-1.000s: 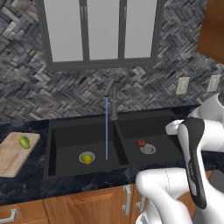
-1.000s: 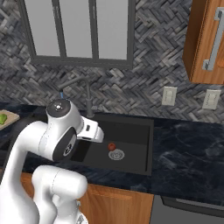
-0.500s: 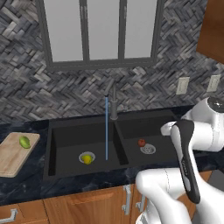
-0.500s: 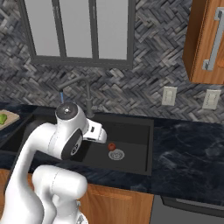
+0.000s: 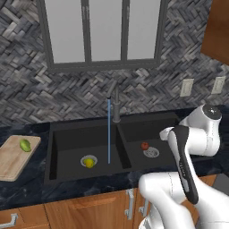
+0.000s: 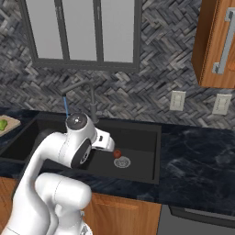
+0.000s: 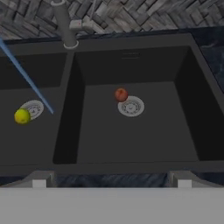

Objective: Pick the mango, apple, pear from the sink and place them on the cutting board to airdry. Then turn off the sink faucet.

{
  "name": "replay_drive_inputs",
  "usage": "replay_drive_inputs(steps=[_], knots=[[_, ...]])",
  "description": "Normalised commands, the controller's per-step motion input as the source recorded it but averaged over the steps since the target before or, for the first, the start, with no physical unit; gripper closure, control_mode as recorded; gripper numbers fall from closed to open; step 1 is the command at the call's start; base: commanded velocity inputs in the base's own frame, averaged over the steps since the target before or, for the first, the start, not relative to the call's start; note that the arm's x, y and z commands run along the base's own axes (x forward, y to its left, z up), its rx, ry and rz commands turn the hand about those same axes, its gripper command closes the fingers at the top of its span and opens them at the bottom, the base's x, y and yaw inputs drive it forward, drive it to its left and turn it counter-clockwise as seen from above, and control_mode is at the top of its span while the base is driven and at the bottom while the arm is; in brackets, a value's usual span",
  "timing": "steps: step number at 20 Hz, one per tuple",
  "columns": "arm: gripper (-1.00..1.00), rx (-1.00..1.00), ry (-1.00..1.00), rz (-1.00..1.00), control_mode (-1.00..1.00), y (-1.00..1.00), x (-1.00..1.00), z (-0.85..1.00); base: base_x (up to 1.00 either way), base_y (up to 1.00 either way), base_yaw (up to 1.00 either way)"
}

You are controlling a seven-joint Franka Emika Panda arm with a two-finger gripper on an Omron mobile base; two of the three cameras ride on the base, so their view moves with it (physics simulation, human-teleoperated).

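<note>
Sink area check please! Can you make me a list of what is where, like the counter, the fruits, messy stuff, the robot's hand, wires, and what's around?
Surface: dark marbled counter around a black two-basin sink.
Job's things: red apple in the right basin, beside its silver drain. Yellow-green round fruit on the left basin's drain. Green fruit already lying on the cutting board, left of the sink. Sink faucet running, blue stream falling into the left basin.
Clutter: nothing seen.
Hand: hand open and empty, above the sink's front edge, facing the right basin.
Cables: nothing seen.
Surroundings: stone backsplash, window, wall outlets, wooden cabinets.
</note>
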Motion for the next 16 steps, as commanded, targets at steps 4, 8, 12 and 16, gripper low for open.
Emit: replay_drive_inputs(steps=[4, 8, 12, 16], knots=[[-1.00, 0.00, 0.00, 0.00, -1.00, -0.05, 0.29, -0.30, 0.00, 0.00, 0.00], [-1.00, 0.00, 0.00, 0.00, -1.00, -0.04, 0.29, -0.30, 0.00, 0.00, 0.00], [-1.00, 0.00, 0.00, 0.00, -1.00, -0.04, 0.31, -0.25, 0.00, 0.00, 0.00], [-1.00, 0.00, 0.00, 0.00, -1.00, -0.03, 0.31, -0.18, 0.00, 0.00, 0.00]])
